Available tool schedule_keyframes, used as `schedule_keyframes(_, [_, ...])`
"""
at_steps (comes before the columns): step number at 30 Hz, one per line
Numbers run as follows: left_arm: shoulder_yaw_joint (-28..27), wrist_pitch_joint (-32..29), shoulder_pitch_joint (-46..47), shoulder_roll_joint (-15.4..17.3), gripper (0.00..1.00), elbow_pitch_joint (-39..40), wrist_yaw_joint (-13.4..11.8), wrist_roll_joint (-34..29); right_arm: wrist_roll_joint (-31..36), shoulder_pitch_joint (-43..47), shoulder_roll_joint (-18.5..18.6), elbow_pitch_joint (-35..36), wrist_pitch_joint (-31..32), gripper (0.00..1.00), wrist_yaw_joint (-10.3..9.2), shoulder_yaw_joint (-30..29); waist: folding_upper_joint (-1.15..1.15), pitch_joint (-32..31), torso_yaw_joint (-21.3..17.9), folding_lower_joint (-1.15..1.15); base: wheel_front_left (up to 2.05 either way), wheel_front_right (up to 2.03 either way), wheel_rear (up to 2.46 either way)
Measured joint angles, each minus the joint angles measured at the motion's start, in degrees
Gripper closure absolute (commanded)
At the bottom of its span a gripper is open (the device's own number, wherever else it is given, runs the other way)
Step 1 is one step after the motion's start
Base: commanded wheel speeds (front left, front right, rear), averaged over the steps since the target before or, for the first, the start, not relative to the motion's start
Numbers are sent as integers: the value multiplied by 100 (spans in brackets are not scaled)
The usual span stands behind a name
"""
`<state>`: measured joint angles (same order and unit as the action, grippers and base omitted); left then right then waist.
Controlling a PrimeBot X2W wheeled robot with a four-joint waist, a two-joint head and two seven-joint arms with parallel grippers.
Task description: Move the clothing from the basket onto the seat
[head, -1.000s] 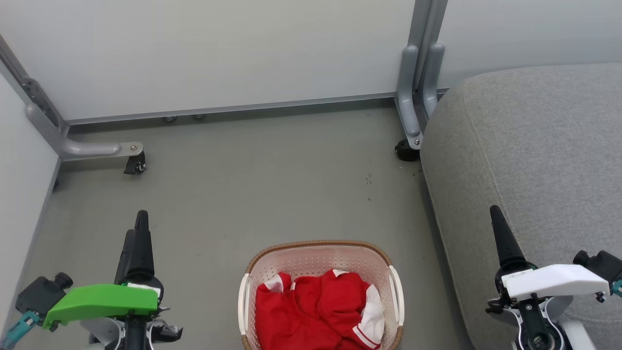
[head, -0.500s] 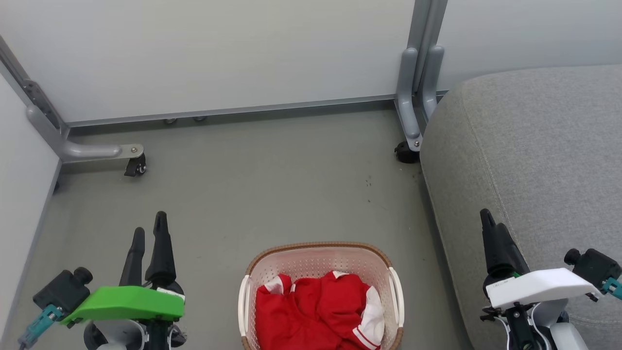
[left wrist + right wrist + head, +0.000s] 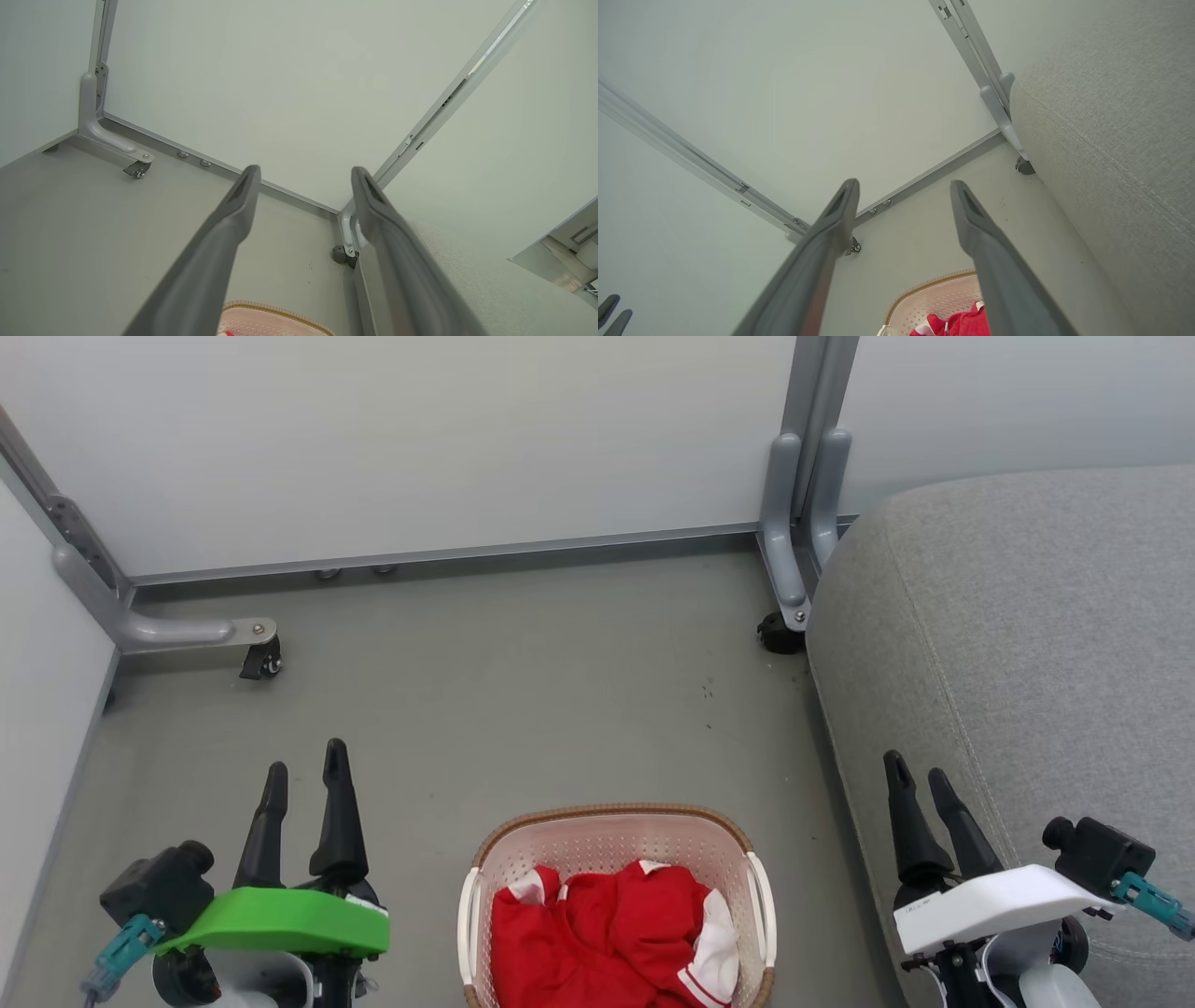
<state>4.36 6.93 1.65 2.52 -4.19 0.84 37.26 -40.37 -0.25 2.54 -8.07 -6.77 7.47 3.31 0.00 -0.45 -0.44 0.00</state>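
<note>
At the left, the left gripper (image 3: 305, 761) hovers above the floor (image 3: 523, 700). Its fingers (image 3: 224, 233) are parted by a clear gap, hold nothing, and point away from the robot. Just to its right the basket (image 3: 611, 810) stands on the floor. The clothing (image 3: 607, 933) lies heaped inside it, red folds with white panels and a striped cuff, none of it over the rim. Further right, the right gripper (image 3: 917, 767) hangs near the left edge of the seat (image 3: 1046, 616), its fingers likewise spread a little and gripping nothing. The seat rises at the far right, and no garment lies on the part of it that shows. I judge the task barely begun: the step in hand is the approach to the basket, with nothing grasped yet. The next move calls for one gripper to swing inward over the basket, tilt its fingers downward and drop into the heap. It should then close on a thick fold, clear of the perforated wall, before carrying it rightward onto the seat.
</note>
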Motion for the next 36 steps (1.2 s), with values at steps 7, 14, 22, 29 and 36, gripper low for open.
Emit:
schedule_keyframes(7, [126, 113, -49, 1, 0, 18, -33, -498, 512, 14, 1, -15, -123, 0, 0, 66, 0, -16, 8, 0, 0, 0, 0])
schedule_keyframes(14, [174, 209, -85, 3, 0, 44, -32, -895, 937, 24, 3, -29, -226, 0, 0, 64, 0, -15, 8, 0, 0, 0, 0])
schedule_keyframes(22, [257, 324, -108, 7, 0, 47, -9, -1267, 1385, 59, 5, -15, -342, 0, 0, 75, 0, -15, 18, 0, 0, 0, 0])
schedule_keyframes(29, [336, 422, -118, 8, 0, 41, -10, -1642, 1707, 98, 8, 21, -427, 0, 0, 91, 0, -24, 23, 0, 0, 0, 0])
schedule_keyframes(36, [452, 494, -147, 10, 0, 35, -23, -1952, 2056, 114, 9, 40, -503, 0, 1, 130, 0, -43, 39, 0, 0, 0, 0])
